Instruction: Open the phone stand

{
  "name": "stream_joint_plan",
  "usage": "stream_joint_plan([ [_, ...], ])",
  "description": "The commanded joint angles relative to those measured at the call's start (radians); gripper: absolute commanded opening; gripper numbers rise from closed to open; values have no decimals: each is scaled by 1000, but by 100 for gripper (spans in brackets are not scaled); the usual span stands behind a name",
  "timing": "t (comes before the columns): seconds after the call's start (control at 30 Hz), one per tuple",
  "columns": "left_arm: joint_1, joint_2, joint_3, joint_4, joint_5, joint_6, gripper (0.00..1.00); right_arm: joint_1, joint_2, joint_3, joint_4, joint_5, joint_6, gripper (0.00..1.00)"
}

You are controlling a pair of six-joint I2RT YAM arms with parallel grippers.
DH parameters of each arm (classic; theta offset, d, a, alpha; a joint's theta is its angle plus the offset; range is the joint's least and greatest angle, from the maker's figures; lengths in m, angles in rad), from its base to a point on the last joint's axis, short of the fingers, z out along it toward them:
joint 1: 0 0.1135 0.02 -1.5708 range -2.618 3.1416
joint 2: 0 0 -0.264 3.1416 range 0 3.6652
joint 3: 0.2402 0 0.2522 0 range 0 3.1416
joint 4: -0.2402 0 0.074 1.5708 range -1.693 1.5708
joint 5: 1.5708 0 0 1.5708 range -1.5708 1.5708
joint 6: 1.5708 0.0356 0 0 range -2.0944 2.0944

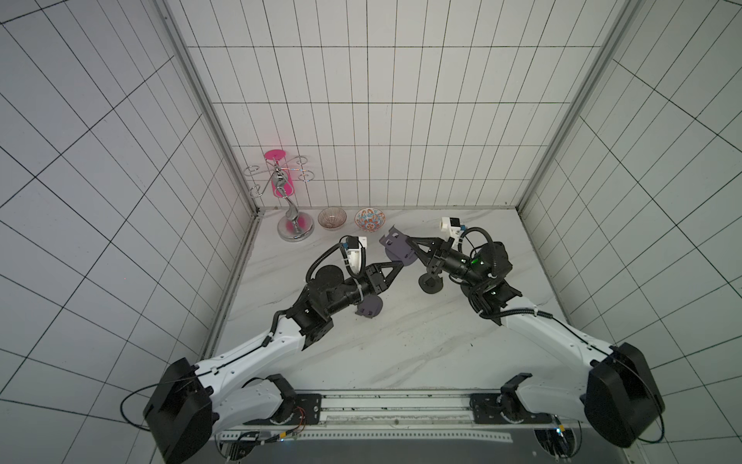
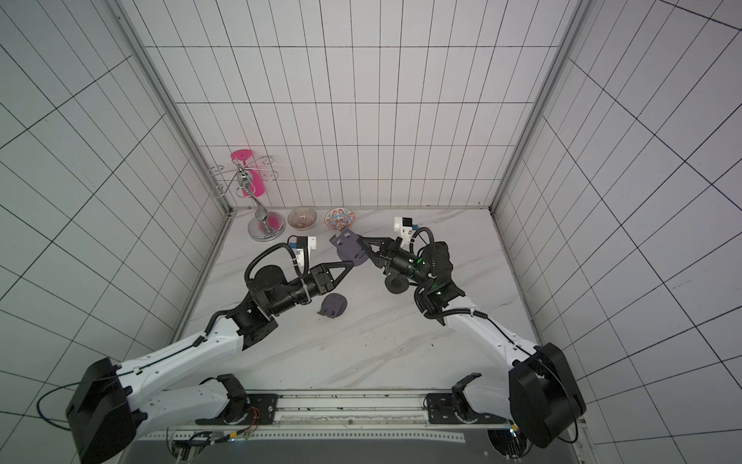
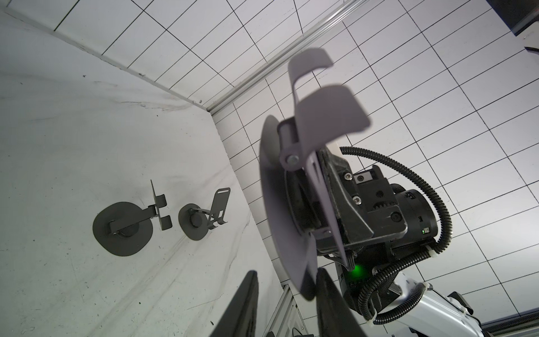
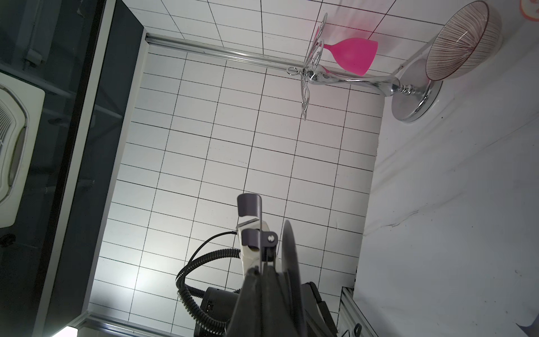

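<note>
The grey phone stand [image 1: 395, 247] [image 2: 347, 247] hangs in the air above the back of the table. My right gripper [image 1: 410, 246] [image 4: 261, 272] is shut on its thin back plate, whose two curled hooks point away from the round base [image 4: 290, 253]. The plate stands only slightly off the base. My left gripper [image 1: 401, 265] [image 3: 287, 271] comes in from the left. Its jaws are apart, and the lower rim of the round base [image 3: 291, 204] lies between them, close to one finger [image 3: 329, 294] and apart from the other.
A second grey stand [image 1: 369, 307] lies folded under my left wrist. Two black stands [image 3: 122, 230] [image 3: 201, 218] stand unfolded on the table; one [image 1: 430, 283] shows under the right arm. A chrome rack [image 1: 295, 231] with a pink glass and two bowls [image 1: 332, 218] [image 1: 369, 219] line the back wall.
</note>
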Motion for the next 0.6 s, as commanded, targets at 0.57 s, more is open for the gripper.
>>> stream_joint_plan([
  [0.57,41,25,18,40,-3,-2,27,47,-9,9,57,-22,-3,0],
])
